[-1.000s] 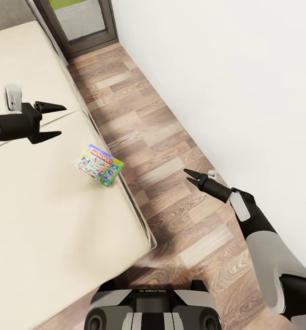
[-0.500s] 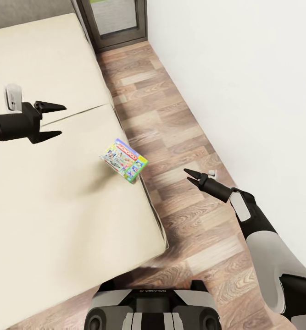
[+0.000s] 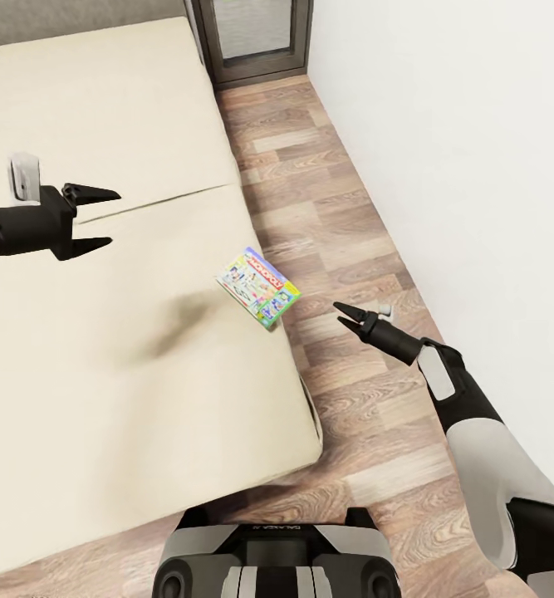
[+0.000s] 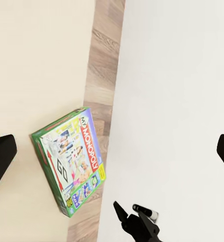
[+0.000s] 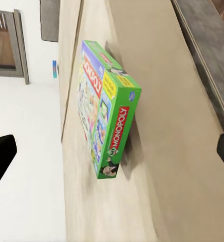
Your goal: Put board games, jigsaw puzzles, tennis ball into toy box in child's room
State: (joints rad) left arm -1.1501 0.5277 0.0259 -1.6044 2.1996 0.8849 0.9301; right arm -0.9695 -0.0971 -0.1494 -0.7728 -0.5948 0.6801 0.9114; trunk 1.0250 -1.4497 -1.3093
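One board game (image 3: pixel 258 287), a colourful green-edged Monopoly box, lies flat on the beige mattress of the bed (image 3: pixel 102 349), close to its right edge. My left gripper (image 3: pixel 113 220) hovers open over the mattress, well to the left of the box and empty. My right gripper (image 3: pixel 340 314) is held open over the floor just right of the box, at about the same level. In the left wrist view the board game (image 4: pixel 71 161) lies at the mattress edge with the right gripper (image 4: pixel 126 214) beyond it. The right wrist view looks at the board game (image 5: pixel 104 116) end on.
A strip of wood-plank floor (image 3: pixel 343 216) runs between the bed and the white wall (image 3: pixel 476 166) on the right. A dark-framed door (image 3: pixel 256 37) stands at the far end of that strip. My own base (image 3: pixel 277 556) is at the foot of the bed.
The whole head view has shifted, so the camera moved: bed, box and door now sit further right in the picture. Both arms keep their pose, and the box is now nearer my right gripper.
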